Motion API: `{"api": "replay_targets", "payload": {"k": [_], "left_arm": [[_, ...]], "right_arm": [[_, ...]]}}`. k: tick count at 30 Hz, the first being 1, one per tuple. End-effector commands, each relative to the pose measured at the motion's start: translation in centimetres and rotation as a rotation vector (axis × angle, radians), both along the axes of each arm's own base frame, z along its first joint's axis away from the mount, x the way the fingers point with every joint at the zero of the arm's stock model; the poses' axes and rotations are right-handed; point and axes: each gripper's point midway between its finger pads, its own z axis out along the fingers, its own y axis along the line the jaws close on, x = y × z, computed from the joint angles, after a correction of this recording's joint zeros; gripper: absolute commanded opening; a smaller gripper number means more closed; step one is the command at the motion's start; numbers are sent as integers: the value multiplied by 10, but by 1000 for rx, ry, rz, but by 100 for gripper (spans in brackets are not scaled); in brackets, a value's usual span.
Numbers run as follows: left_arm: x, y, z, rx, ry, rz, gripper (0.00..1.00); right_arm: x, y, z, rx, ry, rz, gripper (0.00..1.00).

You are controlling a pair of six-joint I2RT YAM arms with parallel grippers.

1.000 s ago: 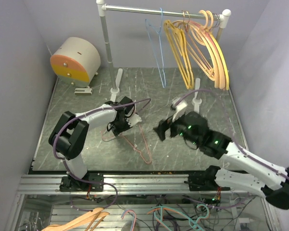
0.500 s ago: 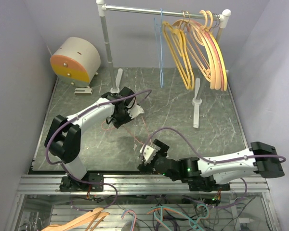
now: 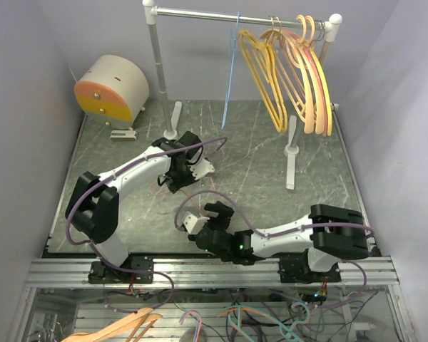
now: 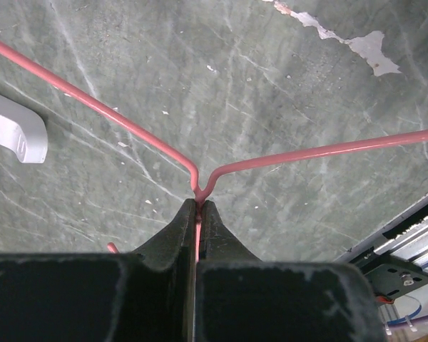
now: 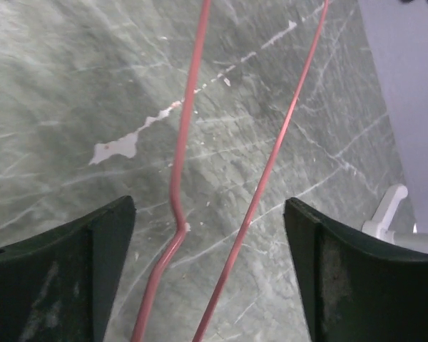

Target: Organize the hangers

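A thin pink wire hanger (image 4: 114, 114) is held up over the green marbled table. My left gripper (image 4: 198, 204) is shut on its neck, just below where the two shoulders split. In the top view that gripper (image 3: 175, 178) sits left of the table's middle. My right gripper (image 3: 200, 215) hovers near the front edge, open. In its wrist view the fingers (image 5: 208, 206) straddle two pink wires (image 5: 187, 107) of the same hanger without touching them. On the rail (image 3: 235, 14) hang a blue wire hanger (image 3: 230, 78), yellow ones (image 3: 265, 71) and orange and peach ones (image 3: 310, 78).
A round white and orange drawer box (image 3: 113, 89) stands at the back left. The rail's white feet (image 3: 291, 153) (image 3: 172, 121) rest on the table; one (image 4: 14, 135) lies close behind my left gripper. More hangers (image 3: 128, 324) lie below the front frame.
My right arm has swung from the middle right of the table down to the front, over the pink hanger's lower end. The blue hanger on the rail has swung. The left grip is unchanged.
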Motion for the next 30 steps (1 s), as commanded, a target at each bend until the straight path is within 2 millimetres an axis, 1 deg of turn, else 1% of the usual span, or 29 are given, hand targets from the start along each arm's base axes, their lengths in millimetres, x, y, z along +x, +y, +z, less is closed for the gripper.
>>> {"api": "replay_targets", "payload": {"k": [1, 3, 4, 6, 7, 8, 10, 11, 12, 13, 15, 16, 18, 20, 22, 23, 24, 25, 27, 28, 29, 30], "left_arm": [[1, -9, 23, -40, -42, -34, 7], [-1, -11, 26, -45, -38, -38, 7], [-2, -12, 28, -49, -40, -42, 7], [-3, -14, 30, -52, -41, -46, 7], [-4, -15, 31, -54, -42, -49, 7], [-6, -16, 33, -56, -39, -55, 7], [-11, -20, 36, -68, -28, -69, 7], [-12, -23, 40, -71, -39, -71, 16], [-12, -26, 46, -73, -54, -74, 31], [-12, -28, 53, -73, -68, -75, 49], [-7, -34, 74, -89, -126, -71, 95], [-7, -38, 88, -104, -151, -76, 100], [-1, -46, 122, -153, -232, -73, 99], [0, -54, 169, -230, -307, -69, 99], [0, -59, 233, -352, -406, -57, 99], [-1, -59, 279, -440, -490, -56, 99], [-3, -55, 313, -499, -563, -46, 99], [-4, -46, 350, -560, -667, -17, 99], [-6, -21, 412, -653, -854, 66, 99], [-9, -6, 438, -688, -935, 112, 99], [-10, 9, 458, -717, -1005, 166, 99], [-12, 23, 474, -735, -1058, 210, 99]], "right_arm": [[19, 3, 7, 30, -25, -69, 75], [22, 2, 4, 11, -31, -77, 50], [23, 3, 3, -5, -34, -76, 40], [25, 3, 0, -35, -43, -91, 11], [26, 2, -3, -55, -45, -98, 2], [26, 2, -4, -64, -50, -104, 0], [25, 4, -5, -69, -48, -105, 0], [24, 3, -6, -67, -46, -107, 0], [24, 3, -8, -65, -40, -110, 0], [23, 2, -9, -65, -36, -112, 0], [23, 0, -12, -67, -32, -123, 0], [23, -1, -13, -67, -27, -126, 0], [22, -3, -12, -56, -25, -135, 0], [21, -5, -9, -41, -26, -147, 0], [21, -8, -5, -24, -27, -158, 0], [21, -9, -4, -15, -26, -161, 0], [20, -11, -3, -5, -22, -164, 0], [20, -12, -1, 8, -19, -167, 0], [18, -10, 6, 50, -14, -164, 0], [17, -8, 12, 81, -10, -158, 0], [15, -5, 18, 119, 0, -151, 0], [13, -2, 25, 169, 19, -140, 0]]}}
